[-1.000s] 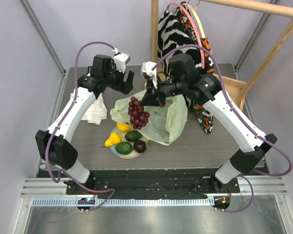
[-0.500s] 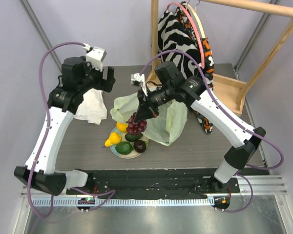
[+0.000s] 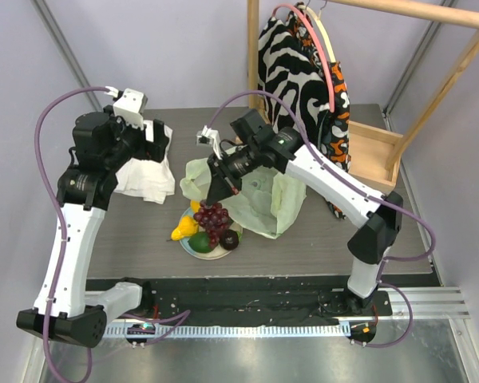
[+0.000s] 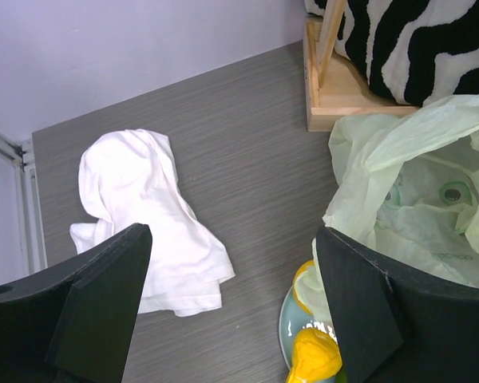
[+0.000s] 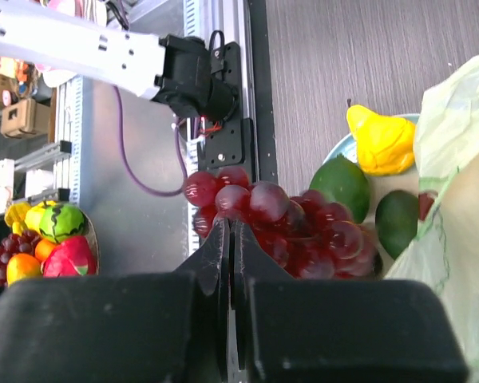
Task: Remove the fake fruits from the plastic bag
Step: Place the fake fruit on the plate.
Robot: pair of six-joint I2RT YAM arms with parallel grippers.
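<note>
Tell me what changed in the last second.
The right gripper, shut on the dark red plastic grape bunch, carried it down from over the translucent pale green plastic bag towards the pale round plate. The open left gripper drew back leftward above the white cloth. Bag, plate and cloth stayed put.

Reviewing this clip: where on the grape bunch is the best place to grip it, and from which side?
At its top end, coming from above. The grape bunch is a lumpy cluster of round berries that would likely slip between flat fingers, while the top is narrow and lets it hang. The right gripper holds it that way, shut at the top, over the plate.
</note>
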